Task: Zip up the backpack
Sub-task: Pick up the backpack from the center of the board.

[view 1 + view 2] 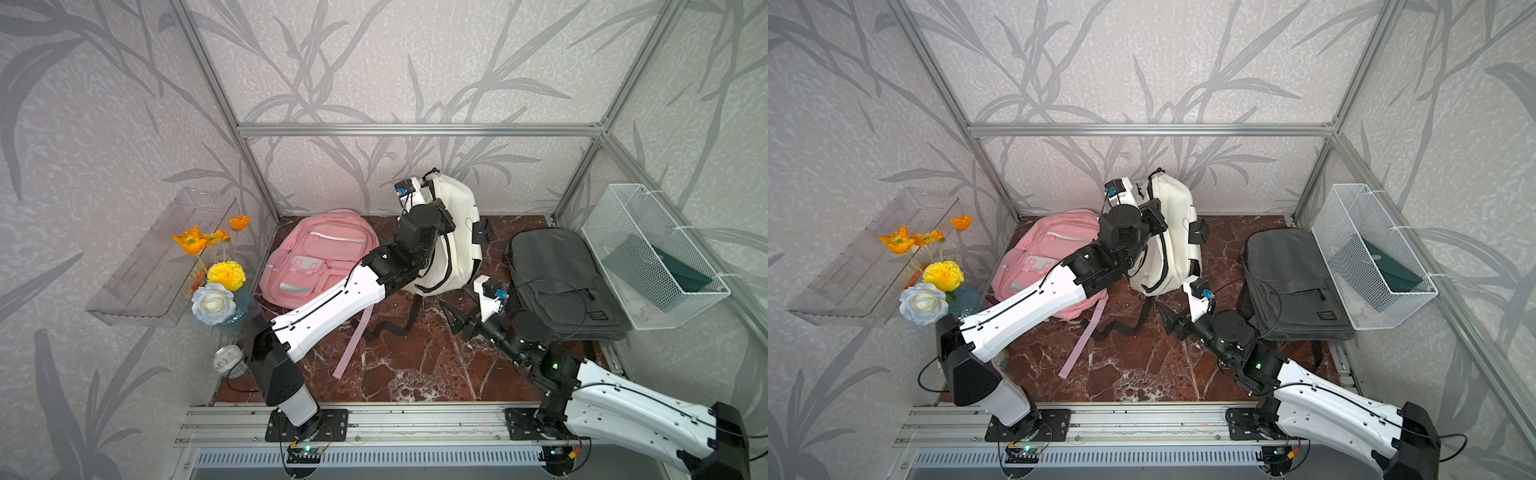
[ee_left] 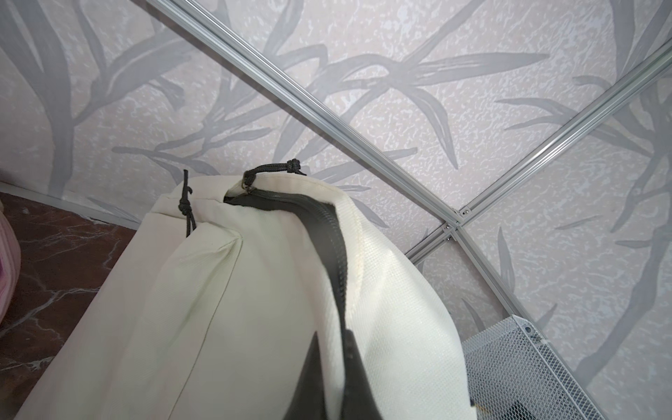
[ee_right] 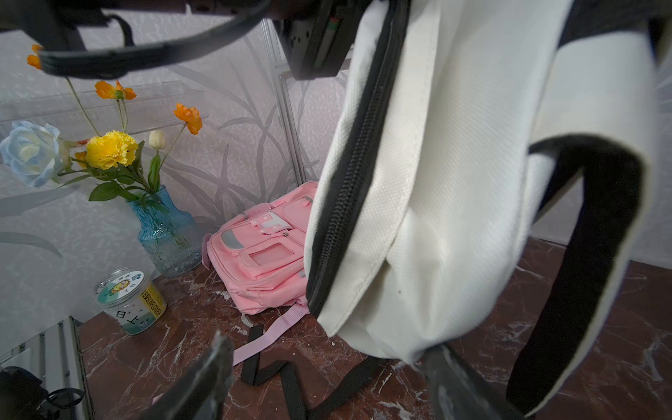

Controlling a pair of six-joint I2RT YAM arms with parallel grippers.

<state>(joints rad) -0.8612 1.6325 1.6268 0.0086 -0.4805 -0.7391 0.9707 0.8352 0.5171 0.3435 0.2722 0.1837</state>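
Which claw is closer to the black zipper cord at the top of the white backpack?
Left. The left claw grips the white backpack up near the zipper cord; the right claw sits open by its bottom corner.

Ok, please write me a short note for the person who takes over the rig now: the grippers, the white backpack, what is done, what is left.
Left gripper: shut on the white backpack near its top, holding it upright.
Right gripper: open, empty, low beside the bag's bottom corner.
Done: the zipper looks closed along the run in view; its slider sits at the top of the bag.
Left: check the short stretch past the slider, which is unclear here; close it if open, then release.
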